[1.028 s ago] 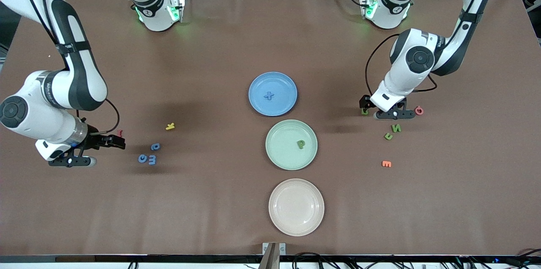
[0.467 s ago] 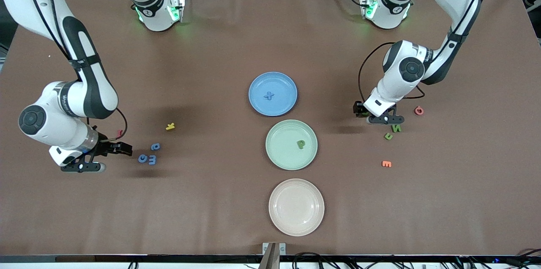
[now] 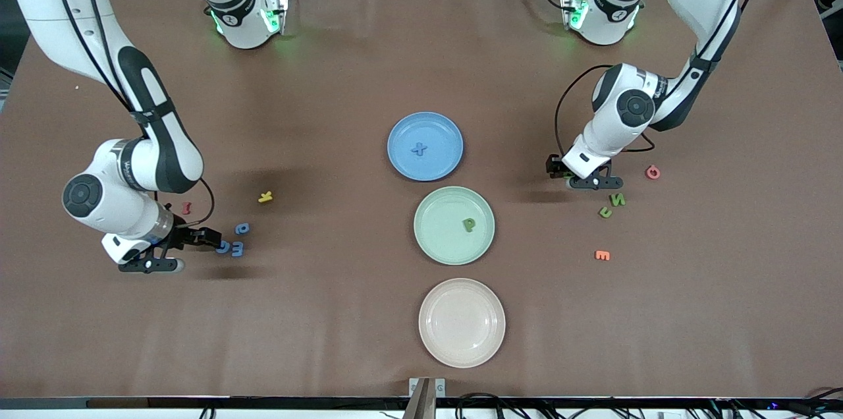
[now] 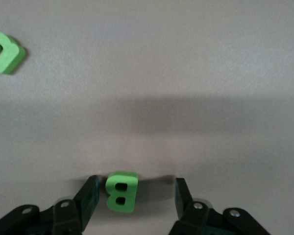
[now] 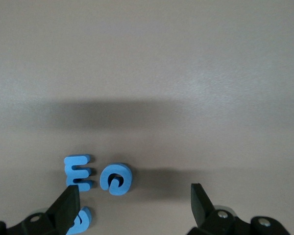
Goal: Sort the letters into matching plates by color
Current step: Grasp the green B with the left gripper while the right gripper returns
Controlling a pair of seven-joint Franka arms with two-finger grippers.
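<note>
A green letter B (image 4: pixel 121 191) lies on the table between the fingers of my left gripper (image 4: pixel 134 188) (image 3: pixel 561 172). One finger sits against it and the other stands apart, so the gripper is open. Two more green letters (image 3: pixel 617 199) (image 3: pixel 604 212) lie nearer the front camera. My right gripper (image 5: pixel 134 193) (image 3: pixel 207 238) is open low over three blue letters: a G (image 5: pixel 116 178) between the fingers, an E (image 5: pixel 79 172) and a third (image 5: pixel 81 218) by one finger. The blue plate (image 3: pixel 448 132) holds a blue letter (image 3: pixel 419 149). The green plate (image 3: pixel 438 228) holds a green P (image 3: pixel 468 224).
A cream-pink plate (image 3: pixel 462 322) sits nearest the front camera. A yellow letter (image 3: pixel 265 196) and a red one (image 3: pixel 186 208) lie near the right arm. A pink letter (image 3: pixel 652 172) and an orange E (image 3: pixel 602 255) lie toward the left arm's end.
My right gripper has moved toward the plates and now reaches the blue letters. My left gripper has shifted toward the plates, and the green B now sits between its fingers.
</note>
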